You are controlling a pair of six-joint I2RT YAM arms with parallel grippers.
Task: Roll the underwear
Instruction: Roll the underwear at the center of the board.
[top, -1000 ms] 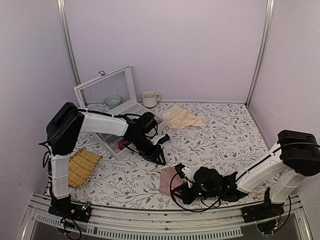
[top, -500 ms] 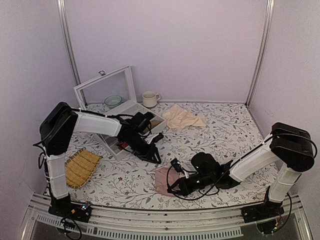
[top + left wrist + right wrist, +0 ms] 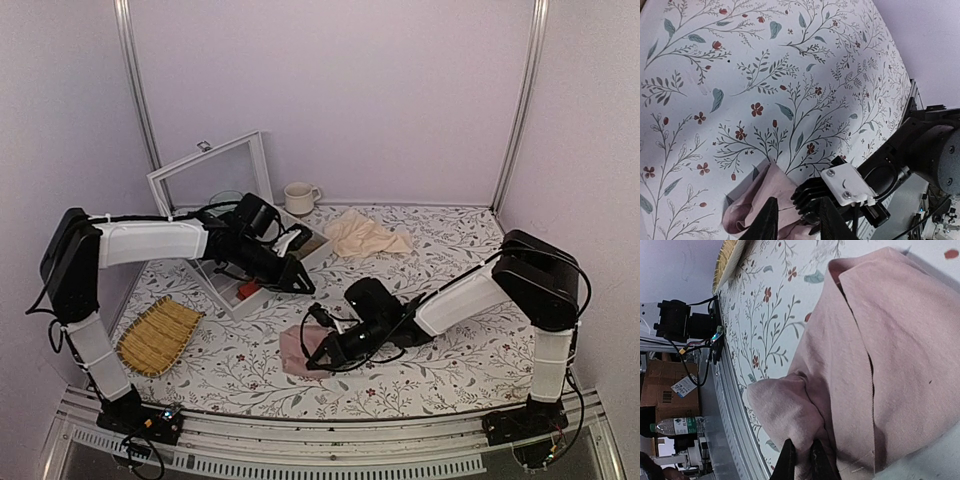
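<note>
Right gripper [image 3: 318, 342] is clamped on a fold of the underwear [image 3: 294, 352]; its fingers [image 3: 789, 460] stand nearly together with pink cloth bunched around them. Its arm reaches low across the table [image 3: 450, 260] toward 9 o'clock, forearm almost flat. The underwear lies crumpled at about 6 o'clock on the table, near the front edge. Left gripper [image 3: 300, 277] hangs with jaws apart and nothing between them, at 11 o'clock of the garment, beside the lidded box [image 3: 215, 172]. Its forearm runs level, elbow pushed far out to 9 o'clock.

Against the frame one second back, the right arm has extended further left and the garment has travelled with it toward 9 o'clock. The left gripper has drawn back toward 11 o'clock, closer to the box, and its elbow has swung outward. The beige cloth [image 3: 366, 236] at 12 o'clock has not moved.

Limits: the waistband and its text are not visible in any view. The right fingertips show at the bottom of the wrist view but are masked by the wrist body from above.
</note>
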